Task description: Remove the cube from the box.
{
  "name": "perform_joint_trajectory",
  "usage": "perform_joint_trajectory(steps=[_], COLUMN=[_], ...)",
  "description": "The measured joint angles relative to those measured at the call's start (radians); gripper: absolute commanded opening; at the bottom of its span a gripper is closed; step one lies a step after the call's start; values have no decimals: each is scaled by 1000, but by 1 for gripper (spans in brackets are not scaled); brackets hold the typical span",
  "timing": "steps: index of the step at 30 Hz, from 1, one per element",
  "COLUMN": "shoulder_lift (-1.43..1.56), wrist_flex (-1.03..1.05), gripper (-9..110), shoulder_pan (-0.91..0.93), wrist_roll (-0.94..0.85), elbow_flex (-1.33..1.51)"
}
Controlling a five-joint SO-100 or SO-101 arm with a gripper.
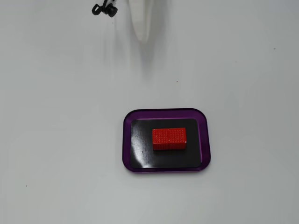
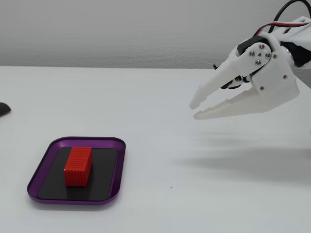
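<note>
You're still at the approach step: the red cube (image 2: 78,166) sits on the black floor of the purple box (image 2: 42,169), and your gripper (image 2: 196,109), jaws slightly parted and empty, hangs well away from the box, so swing over and drop down.

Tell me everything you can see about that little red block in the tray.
The cube is really a bright red oblong block, longer than wide, its faces covered in fine dots. It lies flat on the glossy black floor of the box, a shallow purple-rimmed tray, slightly off-centre and clear of the rim. In the side fixed view one short end faces the camera. Nothing else touches it; the gripper hangs well away.
</note>
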Motion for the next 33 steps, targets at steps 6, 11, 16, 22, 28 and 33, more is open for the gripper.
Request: perform_joint_trajectory(steps=[6, 11, 16, 22, 28, 33], shoulder_lift=[0, 0, 0, -92, -549, -1029], wrist_flex=[-77, -83, -83, -83, -92, -40], gripper=[0, 0, 0, 0, 0, 0], shoulder_pan=[2, 2, 2, 3, 2, -11], wrist_roll=[91, 92, 94, 94, 94, 94], elbow_flex=[12, 12, 8, -138, -442, -799])
